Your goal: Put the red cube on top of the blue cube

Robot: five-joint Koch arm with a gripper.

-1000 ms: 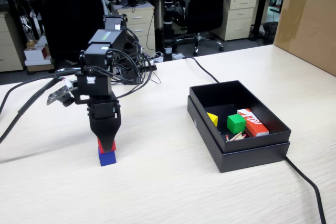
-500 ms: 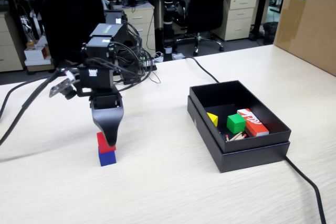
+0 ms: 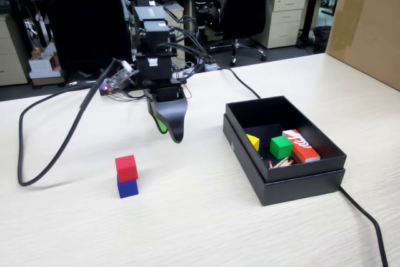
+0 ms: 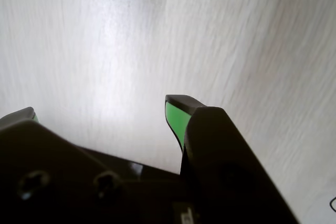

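Red cube: sits atop blue cube, stack done, approx aligned. Gripper: jaws apart, empty, hangs at cubes' 1 o'clock, well apart. Black box: at 3 o'clock, spare blocks.

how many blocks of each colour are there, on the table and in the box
red cube: 1, stacked on the blue one
blue cube: 1, on the table
green cube: 1, in the black box
yellow block: 1, in the box
orange-red rectangular box: 1, in the box
total: 5
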